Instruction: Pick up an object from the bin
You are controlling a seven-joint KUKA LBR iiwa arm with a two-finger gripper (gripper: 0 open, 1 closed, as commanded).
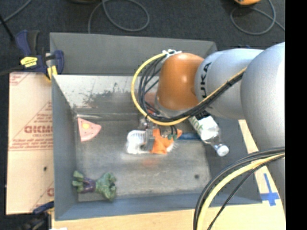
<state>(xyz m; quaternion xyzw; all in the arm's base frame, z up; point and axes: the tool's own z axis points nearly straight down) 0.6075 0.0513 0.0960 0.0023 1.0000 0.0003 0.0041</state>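
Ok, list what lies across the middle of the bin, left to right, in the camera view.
Pink wedge-shaped piece → white object → orange object → clear plastic bottle with a white cap.

**A:** How is the bin (pixel 67 143) looking around the gripper (pixel 156 137)?

**B:** It is showing grey metal, matt. The wall behind the gripper is looking scratched and speckled.

**A:** And the things near it?

**B:** Just to the right of the gripper in the view, a bottle (pixel 207 130) is showing clear, glossy plastic. Under the gripper an orange piece (pixel 162 146) is looking like smooth plastic. Of the white piece (pixel 136 142) beside it I cannot tell the material. Far to the left a pink wedge (pixel 88 129) is looking matt, and the green figure (pixel 98 185) is looking like dull plastic.

**A:** And the robot?

**B:** The orange cover (pixel 180 83) above the gripper is shining, smooth and glossy. The silver arm (pixel 240 85) is looking smooth, with a soft sheen.
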